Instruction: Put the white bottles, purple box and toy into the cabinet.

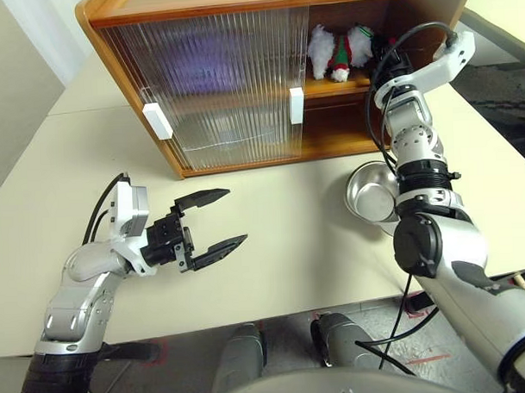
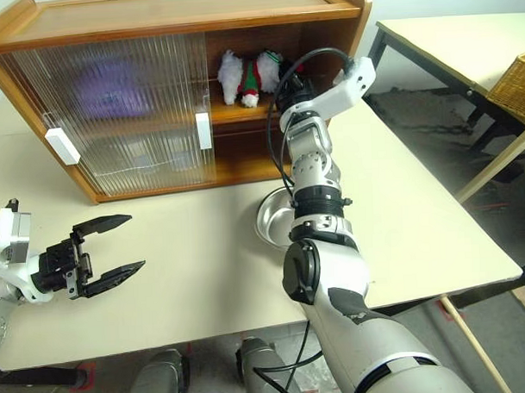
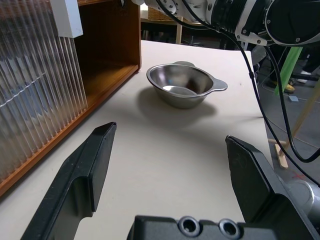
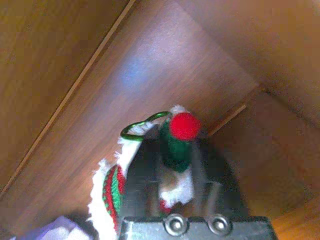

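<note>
The toy (image 1: 339, 49), a fluffy white plush with a red-and-green scarf, lies on the upper shelf of the cabinet (image 1: 195, 5), in its open right half. My right gripper (image 1: 380, 61) reaches into that shelf right beside it. In the right wrist view the toy's red pompom (image 4: 185, 125) sits straight ahead of the gripper (image 4: 175, 150). The purple box (image 2: 112, 85) shows as a purple blur behind the ribbed doors on the upper shelf. The white bottles are hidden. My left gripper (image 1: 216, 220) hovers open and empty over the table, in front of the cabinet.
A round steel bowl (image 1: 374, 193) sits on the table in front of the cabinet's open side, under my right forearm. Both ribbed sliding doors (image 1: 233, 85) cover the cabinet's left part. A second table with a wicker basket (image 2: 513, 84) stands to the right.
</note>
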### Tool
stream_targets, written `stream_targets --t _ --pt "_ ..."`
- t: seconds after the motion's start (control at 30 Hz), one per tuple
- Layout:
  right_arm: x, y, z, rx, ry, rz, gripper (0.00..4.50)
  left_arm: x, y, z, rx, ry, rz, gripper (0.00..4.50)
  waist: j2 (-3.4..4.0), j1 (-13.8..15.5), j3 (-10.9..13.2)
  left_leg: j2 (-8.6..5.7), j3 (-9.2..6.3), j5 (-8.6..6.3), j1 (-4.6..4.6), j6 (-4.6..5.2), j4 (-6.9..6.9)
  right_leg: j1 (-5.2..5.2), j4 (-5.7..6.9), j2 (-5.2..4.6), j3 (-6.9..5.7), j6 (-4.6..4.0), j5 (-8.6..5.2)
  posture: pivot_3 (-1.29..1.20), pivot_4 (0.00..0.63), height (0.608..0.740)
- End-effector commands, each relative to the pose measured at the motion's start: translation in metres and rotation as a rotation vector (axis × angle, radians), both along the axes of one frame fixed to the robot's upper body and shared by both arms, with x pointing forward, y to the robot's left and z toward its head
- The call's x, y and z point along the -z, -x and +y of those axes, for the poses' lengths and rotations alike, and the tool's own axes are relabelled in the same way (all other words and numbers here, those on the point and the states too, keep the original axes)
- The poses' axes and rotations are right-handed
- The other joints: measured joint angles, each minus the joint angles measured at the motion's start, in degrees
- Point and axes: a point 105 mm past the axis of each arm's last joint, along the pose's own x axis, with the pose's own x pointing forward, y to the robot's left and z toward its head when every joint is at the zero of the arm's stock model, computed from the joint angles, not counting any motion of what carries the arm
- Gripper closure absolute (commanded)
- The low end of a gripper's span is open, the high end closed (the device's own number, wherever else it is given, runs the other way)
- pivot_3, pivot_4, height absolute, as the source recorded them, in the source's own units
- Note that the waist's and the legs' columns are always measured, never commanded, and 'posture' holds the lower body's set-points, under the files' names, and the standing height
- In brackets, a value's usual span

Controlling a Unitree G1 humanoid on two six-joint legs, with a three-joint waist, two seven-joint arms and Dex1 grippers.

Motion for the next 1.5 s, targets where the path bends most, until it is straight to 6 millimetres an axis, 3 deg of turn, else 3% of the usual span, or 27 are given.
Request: stream_targets --t 0.03,0.2,0.27,0.47,0.53,0.73,0.8,0.87,0.93,1.07,1.2,1.5 --pt "-0.003 0.004 0.004 -0.018 0.02 -0.017 2.32 0.001 0.001 0.001 0.0 -0.014 0.0 0.0 0.0 0.0 0.0 0.01 0.0 0.0 0.0 0.0 0.0 -0.01 0.0 0.01 0.0 -0.02 0.01 -0.05 0.06 0.74" --pt "-0.008 0.02 -0.005 -0.033 0.064 -0.058 0.48 0.001 0.002 -0.003 0.008 -0.015 0.005 0.0 0.0 0.0 0.0 0.04 -0.01 0.01 0.0 0.01 0.03 0.0 0.02 0.04 -0.03 -0.05 0.03 -0.04 0.065 0.74" --pt "-0.01 0.034 -0.013 -0.065 0.083 -0.069 0.07 0.002 0.002 -0.002 0.006 -0.019 0.006 0.0 -0.01 0.3 0.0 0.04 -0.01 0.01 0.0 0.01 0.05 0.02 0.01 0.05 -0.06 -0.03 0.03 -0.04 0.065 0.74" --pt "0.016 0.089 -0.031 -0.296 0.244 0.07 0.07 0.0 0.003 -0.001 -0.019 0.015 0.012 0.0 -0.02 0.8 0.0 0.01 0.1 0.04 0.08 -0.07 0.19 0.29 -0.06 0.04 -0.06 0.11 -0.03 -0.06 0.073 0.74" --pt "0.029 0.105 -0.048 -0.333 0.273 0.153 0.07 0.0 0.0 -0.001 -0.016 0.021 0.011 0.0 -0.03 0.7 0.0 -0.04 0.19 0.07 0.21 -0.12 0.21 0.43 -0.06 0.05 0.02 0.1 -0.09 -0.06 0.074 0.74" --pt "0.036 0.139 -0.075 -0.449 0.3 0.215 0.07 -0.001 -0.005 -0.001 -0.009 0.019 0.006 0.0 -0.14 0.1 0.1 -0.46 0.13 0.18 1.03 -0.16 0.15 1.21 -0.06 0.05 0.24 0.83 -0.51 -0.08 0.08 0.74" --pt "0.041 0.143 -0.085 -0.442 0.298 0.241 0.07 0.0 -0.005 -0.001 -0.004 0.018 0.008 0.0 -0.14 -0.1 0.1 -0.53 0.07 0.17 1.03 -0.16 0.16 1.21 -0.07 0.0 0.26 0.85 -0.52 -0.09 0.083 0.74" --pt "0.06 0.145 -0.108 -0.375 0.274 0.316 0.07 0.002 -0.004 -0.002 0.004 0.014 0.012 0.0 -0.16 -0.2 0.1 -0.57 0.03 0.17 0.99 -0.17 0.16 1.2 -0.1 -0.05 0.26 0.88 -0.54 -0.09 0.083 0.74" --pt "0.073 0.149 -0.116 -0.359 0.261 0.363 0.07 0.002 -0.004 -0.003 0.007 0.014 0.013 0.0 -0.17 -0.1 0.1 -0.59 -0.09 0.15 0.94 -0.19 0.16 1.19 -0.14 -0.08 0.25 0.92 -0.58 -0.09 0.084 0.74" --pt "0.107 0.153 -0.116 -0.333 0.173 0.445 0.07 0.003 -0.004 -0.003 0.007 0.013 0.012 0.0 -0.14 -0.2 0.0 -0.58 -0.07 0.09 0.59 -0.25 0.05 0.82 -0.15 -0.11 0.25 0.93 -0.69 -0.08 0.084 0.74" --pt "0.128 0.149 -0.119 -0.248 0.109 0.488 0.07 0.003 -0.003 -0.002 0.003 0.011 0.012 0.0 -0.12 -0.2 0.0 -0.59 -0.04 -0.02 0.44 -0.2 -0.03 0.67 -0.14 -0.08 0.23 0.93 -0.85 -0.07 0.082 0.74" --pt "0.151 0.146 -0.112 -0.201 0.036 0.558 0.07 0.002 -0.003 -0.002 0.009 -0.008 0.014 0.0 -0.13 0.3 0.0 -0.61 -0.06 -0.12 0.44 -0.1 0.0 0.75 -0.15 -0.14 0.27 1.02 -0.95 -0.07 0.078 0.74"
